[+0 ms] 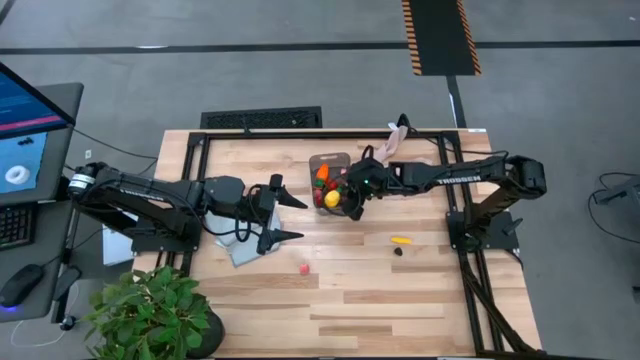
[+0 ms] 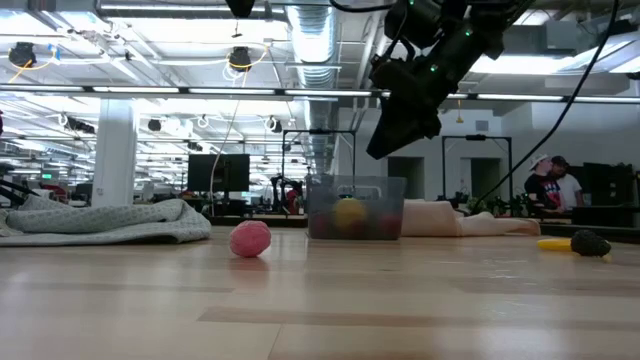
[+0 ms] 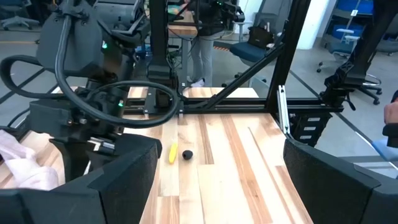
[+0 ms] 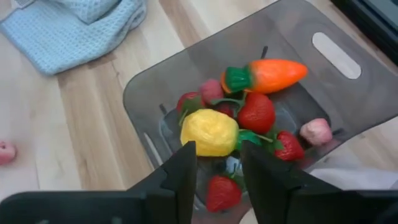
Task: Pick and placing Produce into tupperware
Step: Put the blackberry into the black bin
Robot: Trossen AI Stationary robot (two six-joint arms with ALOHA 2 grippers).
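Note:
The clear-greyish tupperware [image 4: 298, 37] stands on the table near its far middle [image 1: 330, 162]. In it lie an orange carrot [image 4: 267, 74], a yellow lemon [image 4: 208, 132], red strawberries [image 4: 256, 113] and a pink berry [image 4: 315, 130]. My right gripper [image 4: 219, 146] hangs open just above the tub [image 2: 395, 200], clear of the lemon [image 2: 348, 213]. On the table rest a pink berry [image 1: 304, 268], a small banana [image 1: 401, 240] and a dark berry [image 1: 398, 251]. My left gripper [image 1: 288, 218] waits wide open left of the tub, fingers level.
A folded grey-blue cloth [image 1: 245, 248] lies under the left arm. A beige limp object [image 1: 397, 133] lies right of the tub toward the far edge. A potted plant [image 1: 150, 315] stands at the near left corner. Bare wood spreads along the near side.

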